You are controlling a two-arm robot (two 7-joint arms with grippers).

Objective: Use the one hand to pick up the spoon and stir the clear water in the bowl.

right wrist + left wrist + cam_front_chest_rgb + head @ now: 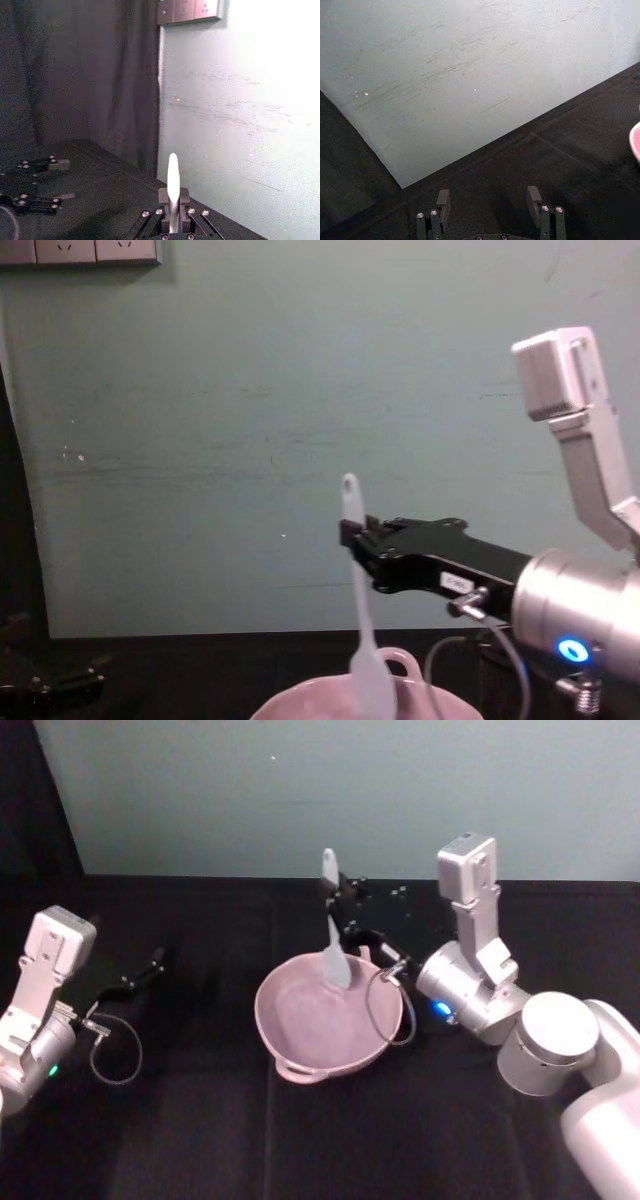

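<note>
The pale pink bowl (pixel 300 1060) sits mid-table; its rim also shows in the chest view (pixel 300 702) and at the edge of the left wrist view (pixel 635 142). The white spoon (pixel 333 935) stands nearly upright, handle tip up and flat blade down inside the bowl's far side (pixel 357 590). My right gripper (pixel 338 908) reaches in from the right and is shut on the spoon's handle (pixel 173 175), seen side-on in the chest view (pixel 350 535). I cannot make out the water. My left gripper (pixel 150 965) rests far left, open and empty (pixel 489 200).
Black cloth covers the table (pixel 200 1140), and a teal wall (pixel 300 790) stands close behind it. A cable loop (pixel 385 1010) hangs from the right wrist beside the bowl's right rim. Another loop (pixel 115 1050) lies by the left arm.
</note>
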